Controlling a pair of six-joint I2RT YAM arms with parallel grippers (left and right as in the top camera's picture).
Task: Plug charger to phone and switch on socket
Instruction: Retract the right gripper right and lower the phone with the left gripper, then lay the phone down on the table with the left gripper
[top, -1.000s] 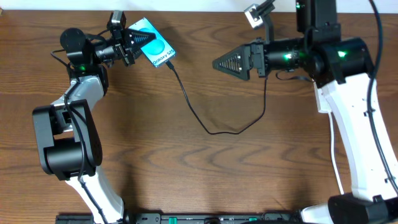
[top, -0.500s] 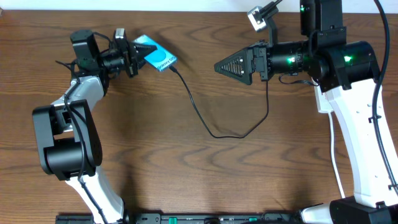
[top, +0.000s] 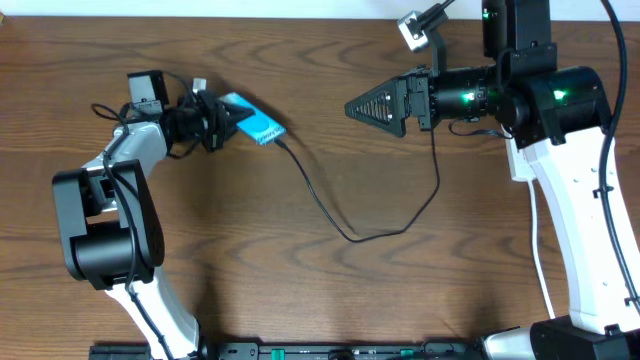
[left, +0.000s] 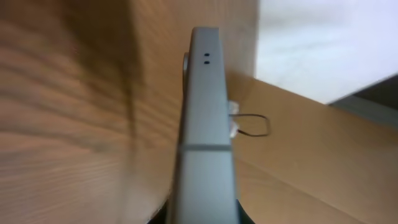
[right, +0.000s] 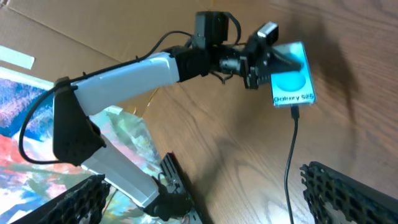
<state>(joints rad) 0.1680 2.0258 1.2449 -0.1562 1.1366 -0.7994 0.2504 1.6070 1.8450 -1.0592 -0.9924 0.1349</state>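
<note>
On the dark wood-grain table (top: 300, 300), the left gripper (top: 230, 116) pinches the phone (top: 260, 124) near the far edge, tilted on its side. The charger (top: 330, 213) is plugged into the phone and loops rightward across the wood toward the right gripper (top: 355, 105), which is spread wide and empty. Brown cardboard (right: 37, 31) lies beyond the table.

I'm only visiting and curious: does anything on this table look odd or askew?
Yes: the phone is not lying flat. The left gripper, shut on it, holds it tipped up on edge, and the charger appears plugged into its end, trailing loosely across the table.
</note>
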